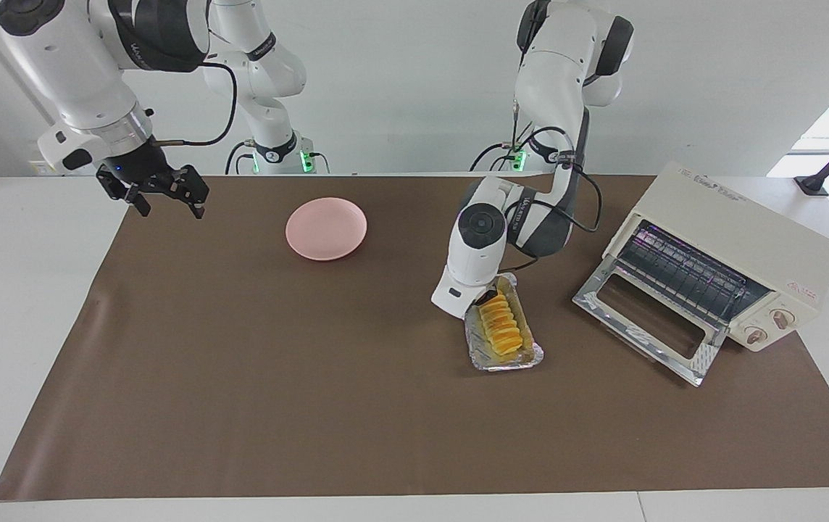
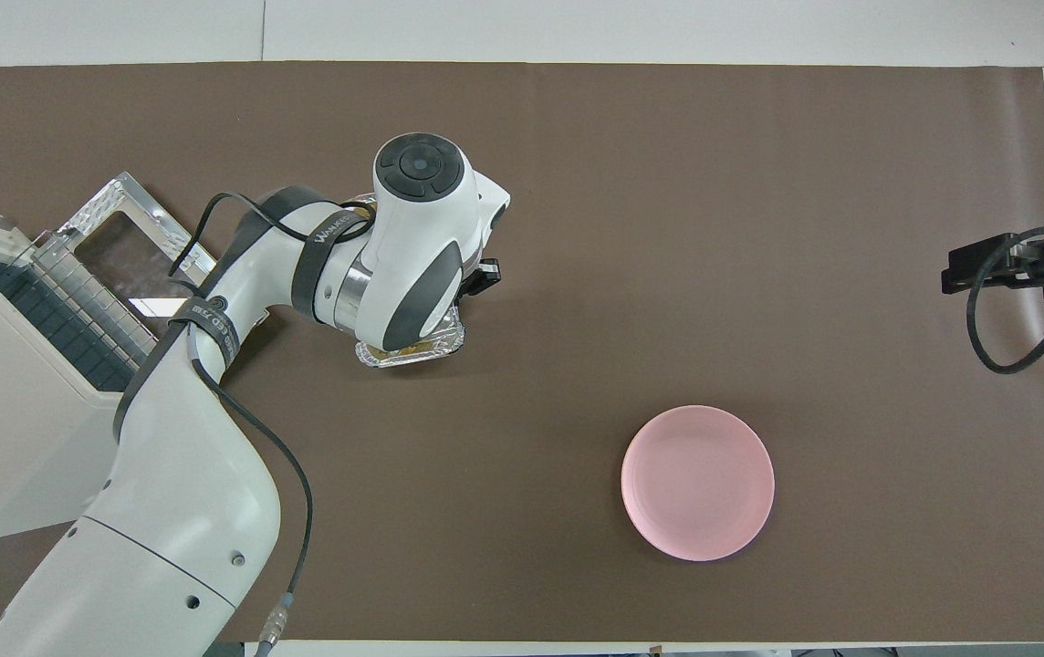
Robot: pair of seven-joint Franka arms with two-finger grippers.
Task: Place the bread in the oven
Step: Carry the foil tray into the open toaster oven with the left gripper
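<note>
The bread (image 1: pixel 500 328), a golden ridged loaf, lies in a crinkled foil tray (image 1: pixel 530 354) on the brown mat. The cream-white oven (image 1: pixel 740 239) stands beside the tray at the left arm's end of the table. Its glass door (image 1: pixel 650 330) is dropped open and the wire rack shows inside. My left gripper (image 1: pixel 484 299) is down at the end of the bread nearer to the robots. In the overhead view the left hand covers the bread and only an edge of the foil tray (image 2: pixel 412 351) shows. My right gripper (image 1: pixel 166 203) is open and empty, raised over the mat's edge at the right arm's end, waiting.
A round pink plate (image 1: pixel 326 228) sits on the mat nearer to the robots than the tray, toward the right arm's end; it also shows in the overhead view (image 2: pixel 697 482). The oven (image 2: pixel 20 401) and its open door (image 2: pixel 125 246) lie close beside the left arm.
</note>
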